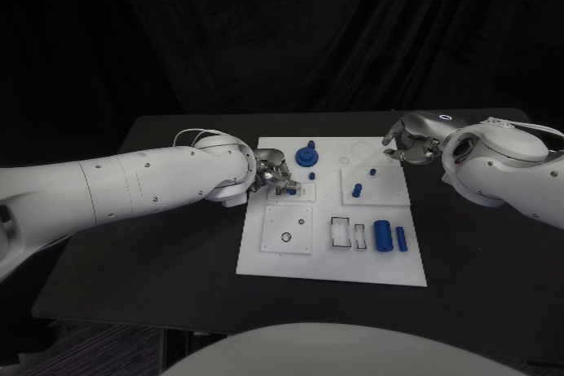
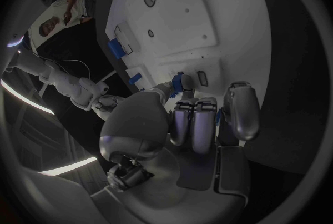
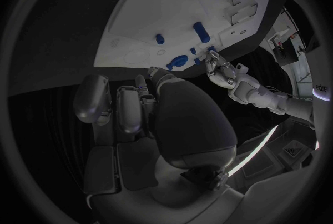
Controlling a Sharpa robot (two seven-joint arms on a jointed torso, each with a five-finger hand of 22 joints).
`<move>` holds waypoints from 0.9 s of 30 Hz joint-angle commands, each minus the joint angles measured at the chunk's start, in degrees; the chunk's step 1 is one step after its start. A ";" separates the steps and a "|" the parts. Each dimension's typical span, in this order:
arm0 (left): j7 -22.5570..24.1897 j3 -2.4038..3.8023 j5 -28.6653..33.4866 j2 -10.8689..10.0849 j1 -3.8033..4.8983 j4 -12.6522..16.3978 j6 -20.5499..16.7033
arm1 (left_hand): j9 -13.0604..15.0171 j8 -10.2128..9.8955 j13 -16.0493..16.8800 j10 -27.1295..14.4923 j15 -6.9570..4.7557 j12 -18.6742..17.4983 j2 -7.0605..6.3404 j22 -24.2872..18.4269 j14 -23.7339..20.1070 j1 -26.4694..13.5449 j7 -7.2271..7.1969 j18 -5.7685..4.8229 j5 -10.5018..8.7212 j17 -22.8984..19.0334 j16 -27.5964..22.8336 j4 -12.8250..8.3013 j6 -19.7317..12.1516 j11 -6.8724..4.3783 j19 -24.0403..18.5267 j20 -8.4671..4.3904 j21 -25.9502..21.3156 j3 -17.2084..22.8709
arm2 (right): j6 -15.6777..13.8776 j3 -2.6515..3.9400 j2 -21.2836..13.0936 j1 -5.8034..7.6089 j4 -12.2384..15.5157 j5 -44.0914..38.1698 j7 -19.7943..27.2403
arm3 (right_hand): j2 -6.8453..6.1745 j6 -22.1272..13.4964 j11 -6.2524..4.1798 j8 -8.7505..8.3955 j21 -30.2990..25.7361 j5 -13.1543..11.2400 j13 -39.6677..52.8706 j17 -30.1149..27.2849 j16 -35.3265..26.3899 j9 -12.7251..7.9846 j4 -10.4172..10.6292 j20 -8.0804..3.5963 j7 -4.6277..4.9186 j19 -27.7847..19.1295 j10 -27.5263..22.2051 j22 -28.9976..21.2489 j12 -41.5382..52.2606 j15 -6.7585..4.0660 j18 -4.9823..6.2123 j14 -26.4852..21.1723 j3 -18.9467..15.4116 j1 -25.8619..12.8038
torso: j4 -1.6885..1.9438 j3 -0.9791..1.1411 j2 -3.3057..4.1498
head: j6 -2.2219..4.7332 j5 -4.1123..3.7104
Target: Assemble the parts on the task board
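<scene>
The white task board lies mid-table. My left hand is at its left edge, over a small white block, pinching a small blue part between thumb and fingertips, low over the board. My right hand hovers at the board's far right corner, fingers curled in with nothing seen in them. A blue round knob stands near the far edge, with a short blue peg in front of it. Two blue pegs stand in a raised white block. A thick blue cylinder and a slimmer one lie near the front right.
A white square block with a round hole and two rectangular slots occupy the board's front half. Black table surrounds the board, with bare room to the left and front. My left forearm crosses the table's left side.
</scene>
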 commanded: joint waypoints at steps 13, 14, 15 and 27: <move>-0.33 -0.04 0.38 -0.27 -0.14 0.18 0.54 | 1.39 0.63 15.07 5.86 -0.54 0.20 -1.09 7.08 6.06 0.14 -0.04 -0.52 3.53 15.09 0.15 -0.68 -0.21 -0.53 0.03 -0.40 -0.30 3.40 | 0.42 0.04 -0.02 -0.24 -0.14 -0.19 -1.19 | -0.42 -0.01 0.04 -0.34 -0.47 0.42 4.25 -0.26 -0.53 -0.08 -0.02 -0.11 0.26 -0.51 -0.59 7.48 -0.34 0.50 0.50 0.57 0.28 -0.02 | 0.02 0.01 0.02 | -0.01 0.10; -0.35 -0.04 0.38 -0.29 -0.14 0.18 0.55 | 1.39 0.64 15.07 5.86 -0.54 0.20 -1.14 7.08 6.06 0.13 -0.04 -0.52 3.57 15.09 0.15 -0.72 -0.21 -0.53 0.03 -0.40 -0.30 3.50 | 0.42 0.04 -0.02 -0.24 -0.15 -0.19 -1.20 | -0.45 0.00 0.05 -0.34 -0.59 0.43 4.18 -0.31 -0.58 -0.08 -0.04 -0.10 0.27 -0.56 -0.66 7.45 -0.40 0.51 0.52 0.55 0.29 -0.02 | 0.02 0.01 0.02 | -0.01 0.13; -0.35 -0.04 0.38 -0.30 -0.14 0.18 0.57 | 1.39 0.64 15.07 5.86 -0.54 0.20 -1.14 7.08 6.06 0.13 -0.04 -0.52 3.57 15.09 0.15 -0.72 -0.21 -0.53 0.03 -0.40 -0.30 3.50 | 0.43 0.04 -0.02 -0.24 -0.15 -0.19 -1.21 | -0.45 0.00 0.05 -0.34 -0.59 0.43 4.18 -0.31 -0.58 -0.08 -0.04 -0.10 0.27 -0.56 -0.66 7.45 -0.40 0.51 0.52 0.55 0.29 -0.02 | 0.01 0.02 0.03 | -0.01 0.13; -0.26 -0.04 0.38 -0.24 -0.15 0.30 0.76 | 1.38 0.99 15.07 5.86 -0.48 0.20 -1.71 7.18 6.06 -1.43 0.08 -0.49 -0.48 15.09 0.15 -0.33 -0.04 -0.43 -0.03 -0.36 -0.64 5.00 | 0.52 0.04 0.02 -0.29 -0.17 -0.19 -1.23 | -0.52 0.03 0.09 -0.35 -0.91 0.45 4.05 -0.50 -0.79 -0.10 -0.11 -0.07 0.30 -0.66 -0.80 7.37 -0.52 0.55 0.57 0.45 0.35 -0.04 | 0.03 0.03 0.01 | -0.01 0.22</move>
